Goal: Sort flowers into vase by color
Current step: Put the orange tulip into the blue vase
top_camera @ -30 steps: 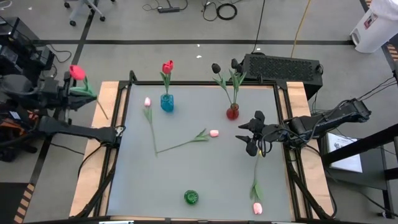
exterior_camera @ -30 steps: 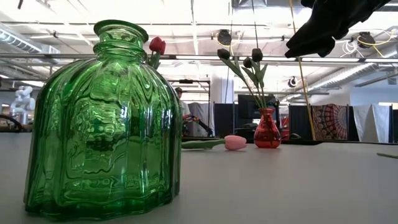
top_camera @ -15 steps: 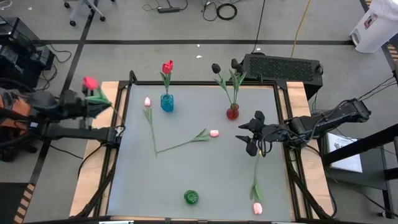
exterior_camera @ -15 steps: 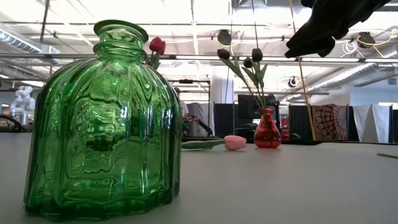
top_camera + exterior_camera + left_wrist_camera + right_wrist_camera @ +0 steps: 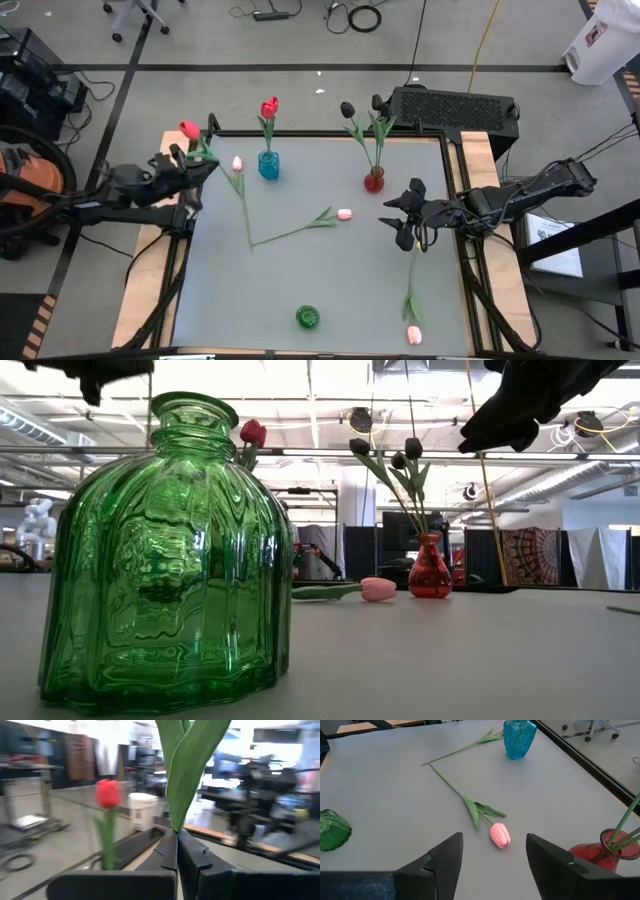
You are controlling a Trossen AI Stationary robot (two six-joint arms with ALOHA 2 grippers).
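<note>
A: What is held by the left gripper (image 5: 178, 165)?

B: A red tulip (image 5: 189, 130) is pinched by its stem between fully closed fingers, at the table's left edge near the far corner. In the left wrist view the green leaf (image 5: 187, 765) is seen rising from the shut jaws, with the blue vase's tulip off to one side.

A: And the right gripper (image 5: 400, 215)?

B: It is held partly open above the table's right side, with nothing gripped. Just beside it a pink tulip (image 5: 413, 333) is laid on the table, its bud toward the near edge.

A: Where are the remaining flowers found?

B: One red tulip (image 5: 269, 108) is stood in the blue vase (image 5: 268, 165), and black tulips (image 5: 348, 109) are stood in the red vase (image 5: 374, 180). Two more pink tulips are laid flat: one (image 5: 237, 163) just left of the blue vase, the other (image 5: 344, 213) at mid-table, which is also seen between the fingers in the right wrist view (image 5: 499, 834). The green vase (image 5: 308, 317) is set near the front edge with nothing seen in it.

A: Can any writing be read?

B: No legible brand or label can be made out.
</note>
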